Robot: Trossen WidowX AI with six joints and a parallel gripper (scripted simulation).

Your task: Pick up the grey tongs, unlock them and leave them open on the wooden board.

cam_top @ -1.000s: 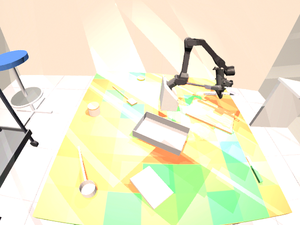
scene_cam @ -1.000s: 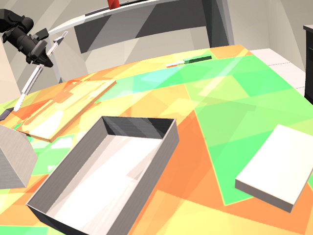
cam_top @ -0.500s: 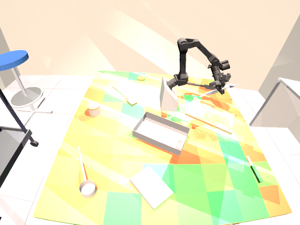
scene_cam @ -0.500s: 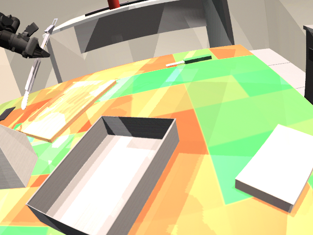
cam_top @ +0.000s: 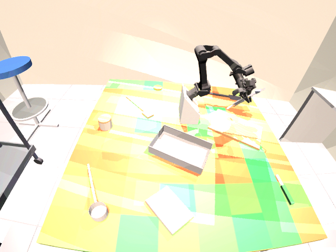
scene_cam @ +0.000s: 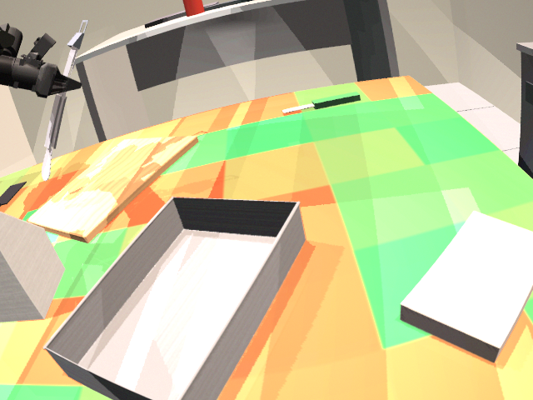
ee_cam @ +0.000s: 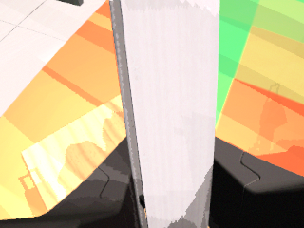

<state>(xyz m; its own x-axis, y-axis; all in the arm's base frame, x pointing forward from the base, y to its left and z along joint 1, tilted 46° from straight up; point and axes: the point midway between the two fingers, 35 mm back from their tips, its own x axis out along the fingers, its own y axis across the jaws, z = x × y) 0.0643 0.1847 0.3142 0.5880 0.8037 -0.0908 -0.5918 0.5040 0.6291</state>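
The grey tongs hang in the air, steeply tilted in the exterior view, with the pale tips low and the looped hinge end high. Their arms look close together; whether the lock is engaged cannot be seen. My gripper is shut on the tongs around their middle. The wooden board lies lower than the tongs, off to one side of the tips. The roasting tin stands empty on the table.
A grey wedge-shaped block stands near the arm's base. A dark utensil lies behind the board. A green-handled knife, white slab, ladle and jar lie farther off.
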